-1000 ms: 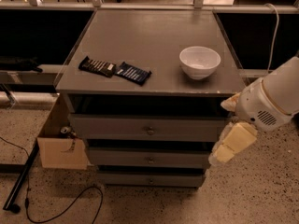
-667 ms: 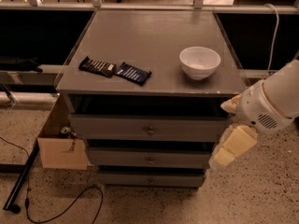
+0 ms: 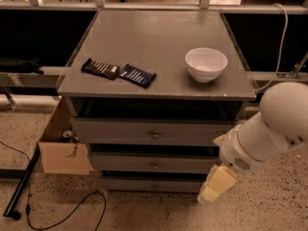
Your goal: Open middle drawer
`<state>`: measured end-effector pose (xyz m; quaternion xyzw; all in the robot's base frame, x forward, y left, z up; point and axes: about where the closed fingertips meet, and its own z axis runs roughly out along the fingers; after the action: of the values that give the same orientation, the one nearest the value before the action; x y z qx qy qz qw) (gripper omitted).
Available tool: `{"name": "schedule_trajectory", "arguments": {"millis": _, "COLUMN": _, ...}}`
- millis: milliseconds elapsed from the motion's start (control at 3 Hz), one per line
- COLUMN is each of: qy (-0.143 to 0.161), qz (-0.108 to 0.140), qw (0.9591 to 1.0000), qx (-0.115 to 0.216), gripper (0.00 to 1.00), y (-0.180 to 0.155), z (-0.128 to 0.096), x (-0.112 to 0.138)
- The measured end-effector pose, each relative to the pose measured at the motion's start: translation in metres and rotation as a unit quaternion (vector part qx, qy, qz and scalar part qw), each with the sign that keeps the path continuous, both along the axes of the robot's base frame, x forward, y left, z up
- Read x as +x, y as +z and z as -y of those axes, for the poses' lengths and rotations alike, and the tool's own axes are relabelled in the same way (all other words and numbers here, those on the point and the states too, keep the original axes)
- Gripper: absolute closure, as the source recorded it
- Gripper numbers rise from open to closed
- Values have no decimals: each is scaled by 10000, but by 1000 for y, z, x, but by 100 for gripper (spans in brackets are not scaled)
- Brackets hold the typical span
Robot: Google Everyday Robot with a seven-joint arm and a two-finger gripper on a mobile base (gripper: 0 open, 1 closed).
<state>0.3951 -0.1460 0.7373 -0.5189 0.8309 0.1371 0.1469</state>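
The grey cabinet (image 3: 159, 47) has three drawer fronts stacked under its top. The middle drawer (image 3: 125, 162) is the second one, shut, with a small round metal knob (image 3: 155, 165) at its centre. The top drawer (image 3: 115, 130) and the bottom drawer (image 3: 130, 184) are also shut. My gripper (image 3: 216, 183), pale yellow on the end of the white arm (image 3: 269, 129), hangs in front of the cabinet's lower right corner. It is level with the middle and bottom drawers, well to the right of the knob, and touches nothing.
A white bowl (image 3: 206, 64) and two dark snack bars (image 3: 118, 72) lie on the cabinet top. A cardboard box (image 3: 62, 155) holding a can stands against the cabinet's left side. A black cable (image 3: 72, 211) and a black pole (image 3: 21, 186) lie on the speckled floor at left.
My arm and gripper have moved down and a little to the left, from level with the top drawer to level with the middle and bottom drawers. The drawers have not moved.
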Motion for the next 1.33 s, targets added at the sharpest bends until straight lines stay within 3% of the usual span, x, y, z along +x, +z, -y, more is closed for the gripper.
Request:
{"name": "schedule_trajectory", "arguments": {"millis": 333, "qy": -356, "qz": 355, "qw": 9987, "qx": -129, "gripper": 0, "y": -27, "z": 8, "x": -2}}
{"name": "schedule_trajectory", "arguments": {"millis": 667, "qy": -492, "qz": 729, "qw": 9961, "qx": -82, "gripper": 0, "y": -23, "z": 8, "x": 16}}
{"name": "schedule_trajectory", "arguments": {"millis": 1000, "qy": -492, "qz": 730, "qw": 9961, "qx": -83, "gripper": 0, "y": -23, "z": 7, "x": 16}}
{"name": "schedule_trajectory", "arguments": {"millis": 1333, "qy": -487, "qz": 1100, "qw": 9916, "qx": -469, "gripper": 0, "y": -47, "z": -4, "x": 18}}
